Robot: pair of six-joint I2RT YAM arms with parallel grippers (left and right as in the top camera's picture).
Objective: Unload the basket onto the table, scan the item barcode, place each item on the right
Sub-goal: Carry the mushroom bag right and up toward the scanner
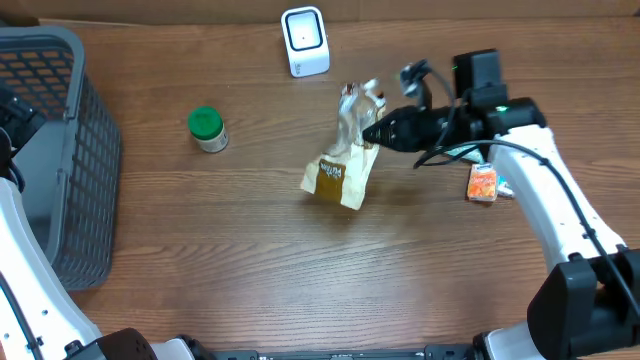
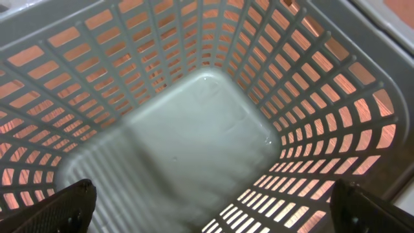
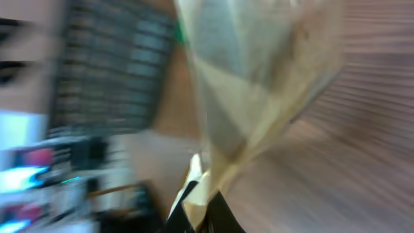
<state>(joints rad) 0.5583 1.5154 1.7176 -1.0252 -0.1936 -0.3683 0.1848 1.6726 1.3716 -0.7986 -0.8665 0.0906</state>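
The item is a clear plastic bag with a yellow label (image 1: 345,165), hanging tilted over the middle of the table with its lower end near the wood. My right gripper (image 1: 372,133) is shut on the bag's upper right edge. The right wrist view is blurred, but the bag (image 3: 259,84) shows pinched at my right gripper (image 3: 204,207). A white barcode scanner (image 1: 305,40) stands at the table's back edge, above and left of the bag. My left gripper (image 2: 210,207) is open above the inside of the grey basket (image 2: 162,52), with nothing between its fingers (image 2: 68,207).
The grey mesh basket (image 1: 60,150) fills the left side of the table. A small jar with a green lid (image 1: 207,128) stands between basket and bag. An orange packet (image 1: 482,183) lies under the right arm at the right.
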